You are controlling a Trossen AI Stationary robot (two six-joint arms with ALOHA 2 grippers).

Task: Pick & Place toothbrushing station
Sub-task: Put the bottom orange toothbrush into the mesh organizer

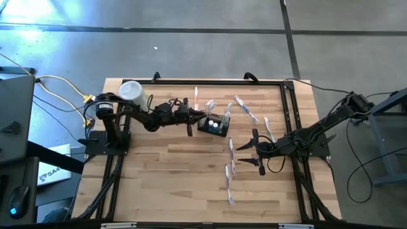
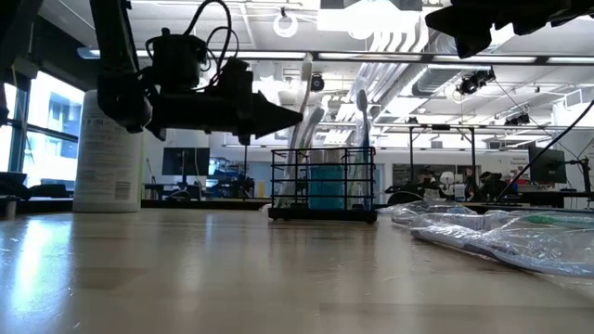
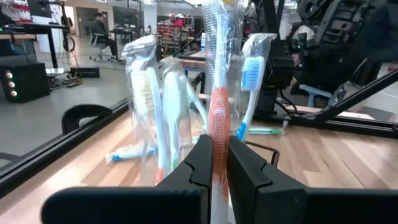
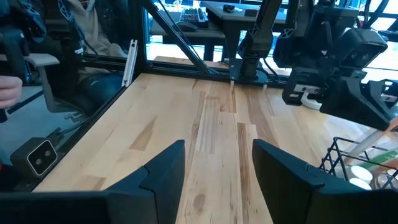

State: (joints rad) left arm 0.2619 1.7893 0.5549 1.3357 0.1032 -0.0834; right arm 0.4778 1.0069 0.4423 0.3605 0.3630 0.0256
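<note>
Your wooden table (image 1: 159,178) carries everything, framed by a black rail. Near its far left corner stands the large white cylindrical container (image 1: 131,92), upright, just beside the left arm's base.

Your left arm reaches from there across the far half of the table, and its left tool (image 3: 219,163) is clenched on a wrapped toothbrush with an orange handle (image 3: 218,112), which stands upright between the two fingers. In the low view that tool hovers above the table with its tip pointing at the caddy.

The toothbrushing station (image 1: 213,123), a small black wire-mesh caddy, sits on the table near the middle of the far half, right in front of the left tool and very close to it. Wrapped toothbrushes stand upright in it and rise above its rim.

Your right arm comes in from the right edge; its right tool (image 1: 257,152) hangs over the table with fingers spread and nothing between them, well apart from the caddy, towards the near right.

More wrapped toothbrushes (image 1: 230,172) lie loose on the table between the caddy and the right tool.
</note>
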